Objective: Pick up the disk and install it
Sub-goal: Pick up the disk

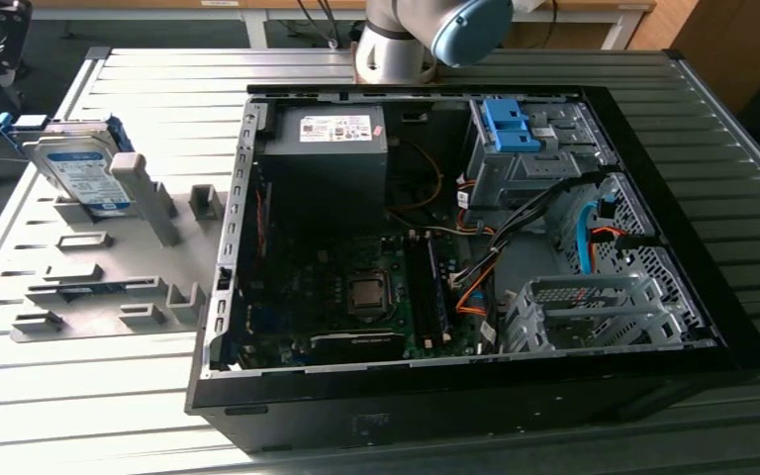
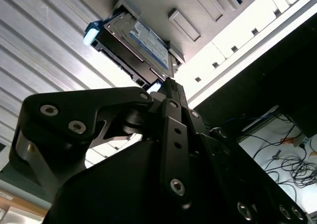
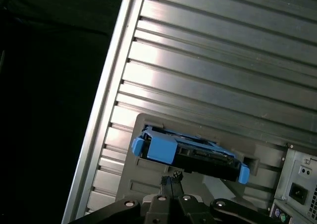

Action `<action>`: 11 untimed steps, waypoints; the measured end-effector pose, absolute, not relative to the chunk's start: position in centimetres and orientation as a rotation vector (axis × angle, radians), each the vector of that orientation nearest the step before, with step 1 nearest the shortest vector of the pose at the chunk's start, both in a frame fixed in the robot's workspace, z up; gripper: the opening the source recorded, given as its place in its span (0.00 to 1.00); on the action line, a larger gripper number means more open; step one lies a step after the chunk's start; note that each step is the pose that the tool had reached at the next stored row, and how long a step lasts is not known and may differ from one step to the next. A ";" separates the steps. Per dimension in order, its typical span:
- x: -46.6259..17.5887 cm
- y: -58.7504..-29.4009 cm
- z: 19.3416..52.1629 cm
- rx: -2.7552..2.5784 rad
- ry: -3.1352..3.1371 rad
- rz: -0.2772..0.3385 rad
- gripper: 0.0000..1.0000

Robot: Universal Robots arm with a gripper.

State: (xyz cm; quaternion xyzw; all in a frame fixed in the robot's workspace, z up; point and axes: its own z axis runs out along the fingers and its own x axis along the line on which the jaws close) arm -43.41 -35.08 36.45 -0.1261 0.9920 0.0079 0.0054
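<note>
One disk (image 1: 83, 168) stands on its edge in a grey holder plate (image 1: 103, 287), at the exterior view's left side of the worktop (image 1: 90, 396). It is tilted and leans against a tall grey post (image 1: 142, 193) of this plate. Its white-and-blue label faces the camera, and the blue frame shows around its edges.

Just beside the plate, toward the exterior view's right, lies an open computer case (image 1: 486, 391) with its side panel off. Inside it there is a dark grey box (image 1: 328, 148) with a white sticker, a green board (image 1: 353, 287), some orange and black cables (image 1: 473, 282), a silver metal cage (image 1: 578, 307), and a bare blue bracket (image 1: 506, 124) at the far corner. The robot arm (image 1: 414, 40) comes into the exterior view at the far edge, behind the case.

In both wrist views the black pincer (image 2: 170, 83) (image 3: 173, 176) points toward the disk (image 2: 136, 45) (image 3: 190, 154). Its two fingers are pressed together at the tip, and nothing is between them. The tip looks near the disk, but I see no contact between them. The disk is not picked up; it sits in the holder plate, outside the case.
</note>
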 end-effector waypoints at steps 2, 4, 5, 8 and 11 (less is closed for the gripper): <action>-43.4 -35.1 36.4 -0.449 3.098 0.025 0.11; -43.4 -35.1 36.4 -0.505 3.090 0.025 0.11; -43.4 -35.1 36.4 -0.533 3.086 0.025 0.11; -43.4 -35.1 36.4 -0.618 3.070 0.026 0.11; -43.4 -35.1 36.4 -0.667 3.060 0.026 0.11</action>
